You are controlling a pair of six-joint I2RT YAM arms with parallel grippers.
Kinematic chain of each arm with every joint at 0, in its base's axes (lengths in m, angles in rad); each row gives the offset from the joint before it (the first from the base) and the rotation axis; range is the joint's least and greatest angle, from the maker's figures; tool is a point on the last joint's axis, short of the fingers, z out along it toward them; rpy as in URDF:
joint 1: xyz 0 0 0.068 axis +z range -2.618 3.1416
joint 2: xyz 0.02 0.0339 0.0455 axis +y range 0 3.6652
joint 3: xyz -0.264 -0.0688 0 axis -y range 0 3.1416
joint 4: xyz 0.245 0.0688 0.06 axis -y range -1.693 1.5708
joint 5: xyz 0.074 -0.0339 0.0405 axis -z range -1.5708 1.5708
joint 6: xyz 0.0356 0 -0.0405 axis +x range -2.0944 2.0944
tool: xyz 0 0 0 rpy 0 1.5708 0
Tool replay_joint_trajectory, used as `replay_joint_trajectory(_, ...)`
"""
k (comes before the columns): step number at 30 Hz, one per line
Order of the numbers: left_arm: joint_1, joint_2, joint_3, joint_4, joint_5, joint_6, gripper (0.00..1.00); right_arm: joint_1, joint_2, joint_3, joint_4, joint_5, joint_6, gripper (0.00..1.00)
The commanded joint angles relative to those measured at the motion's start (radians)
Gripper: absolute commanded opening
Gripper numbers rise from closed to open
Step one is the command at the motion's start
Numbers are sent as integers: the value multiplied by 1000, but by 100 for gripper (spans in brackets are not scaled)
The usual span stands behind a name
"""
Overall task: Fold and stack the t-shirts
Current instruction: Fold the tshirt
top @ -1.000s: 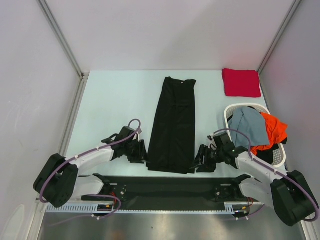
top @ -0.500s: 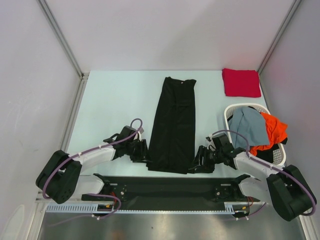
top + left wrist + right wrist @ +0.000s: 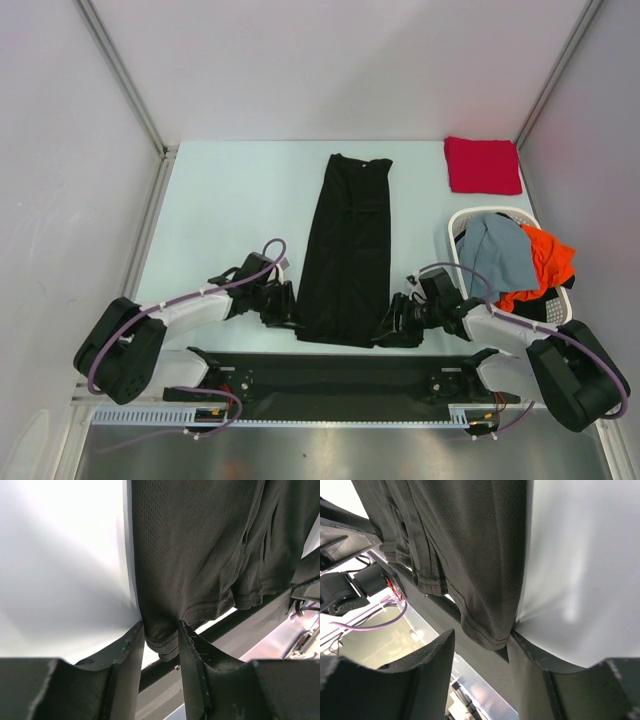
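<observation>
A black cloth t-shirt (image 3: 345,250), folded lengthwise into a narrow strip, lies along the middle of the pale bench (image 3: 230,220), running from near the far edge down to the near edge. The left gripper (image 3: 285,308) sits at the strip's near-left corner. Its fingers (image 3: 132,652) are drawn in to a narrow gap, and the hemmed corner fills that gap, touching both inner faces. The right gripper (image 3: 390,325) is at the near-right corner with its jaws parted wider. The hem rests against one finger (image 3: 530,665) only, and the other stands clear of the cloth.

A folded red cloth t-shirt (image 3: 483,165) lies flat in the far right corner. Nearer along the right edge stands a white perforated plastic basket (image 3: 458,222). A grey-blue cloth t-shirt (image 3: 497,250) and an orange cloth t-shirt (image 3: 540,262) are heaped in it, and the orange one spills over the rim.
</observation>
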Motion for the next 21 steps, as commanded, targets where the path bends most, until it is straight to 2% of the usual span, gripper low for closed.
replay_joint_trajectory(1,-7,45,-25,-89,-29,17,39,8,33,-39,0,72,8,52)
replay_joint_trajectory(5,-7,59,-30,-86,-9,14,38,8,42,-47,9,76,17,47)
replay_joint_trajectory(21,-7,71,-33,-91,-11,2,32,-25,56,-45,36,88,51,43)
